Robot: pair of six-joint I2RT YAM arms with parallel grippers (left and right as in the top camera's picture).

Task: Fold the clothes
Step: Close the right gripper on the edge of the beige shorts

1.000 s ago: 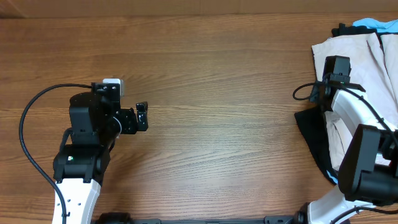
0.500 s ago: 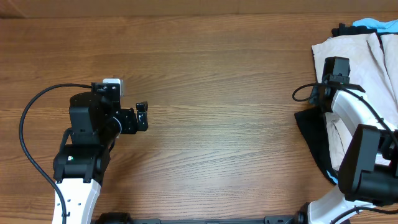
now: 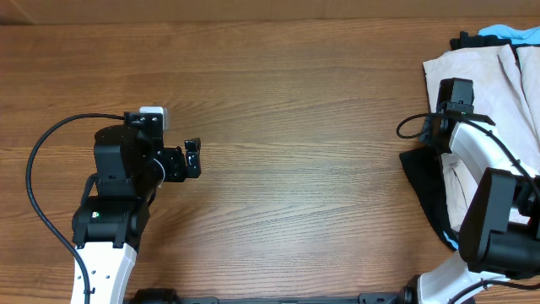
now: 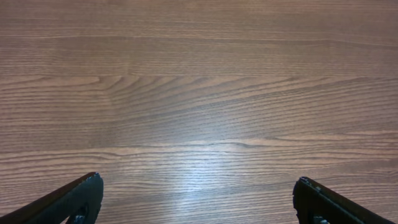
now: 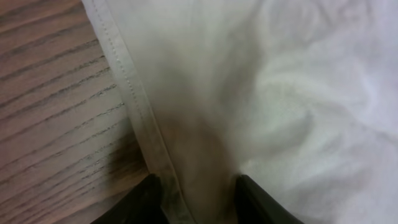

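Note:
The light beige shorts [image 3: 494, 93] lie crumpled at the table's far right edge. My right gripper [image 3: 456, 88] is on their left hem. In the right wrist view its two dark fingers [image 5: 194, 199] are closing around a fold of the beige cloth [image 5: 205, 93], right beside the stitched hem. My left gripper [image 3: 192, 157] hovers over bare wood at the left, far from the shorts. In the left wrist view its fingers [image 4: 196, 199] are spread wide with nothing between them.
A black garment [image 3: 426, 190] lies under and beside the shorts at the right. A light blue cloth [image 3: 510, 34] shows at the top right corner. The wooden table [image 3: 295, 127] lies between the arms.

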